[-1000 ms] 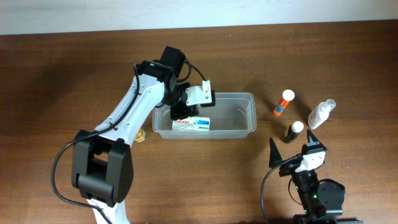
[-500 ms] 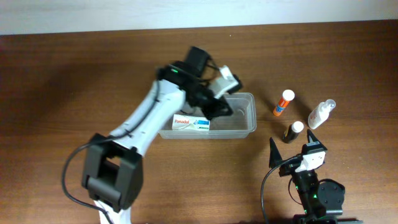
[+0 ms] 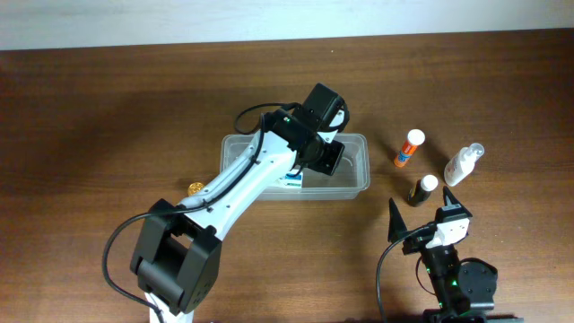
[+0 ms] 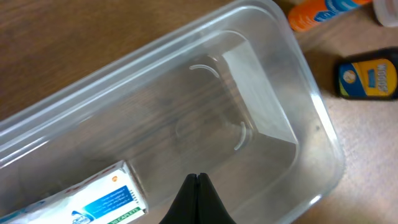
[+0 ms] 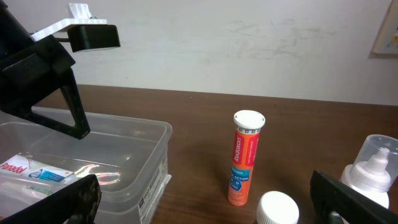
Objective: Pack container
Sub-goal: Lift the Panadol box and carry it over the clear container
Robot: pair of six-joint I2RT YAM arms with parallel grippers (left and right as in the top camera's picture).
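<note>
One container [image 3: 362, 170] on the desk [image 3: 108, 108], one white box [image 4: 93, 199] lying inside. My left claw [image 4: 198, 179] above it, closed on nothing; my right claw [image 3: 420, 212] spread wide.

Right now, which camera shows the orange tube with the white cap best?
The right wrist view: the orange tube stands upright, whole, cap and label visible. Overhead shows the orange tube small, from above. The left wrist catches only part of it at the top edge.

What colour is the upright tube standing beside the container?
Orange body with a white cap; the tube shows best in the right wrist view.
</note>
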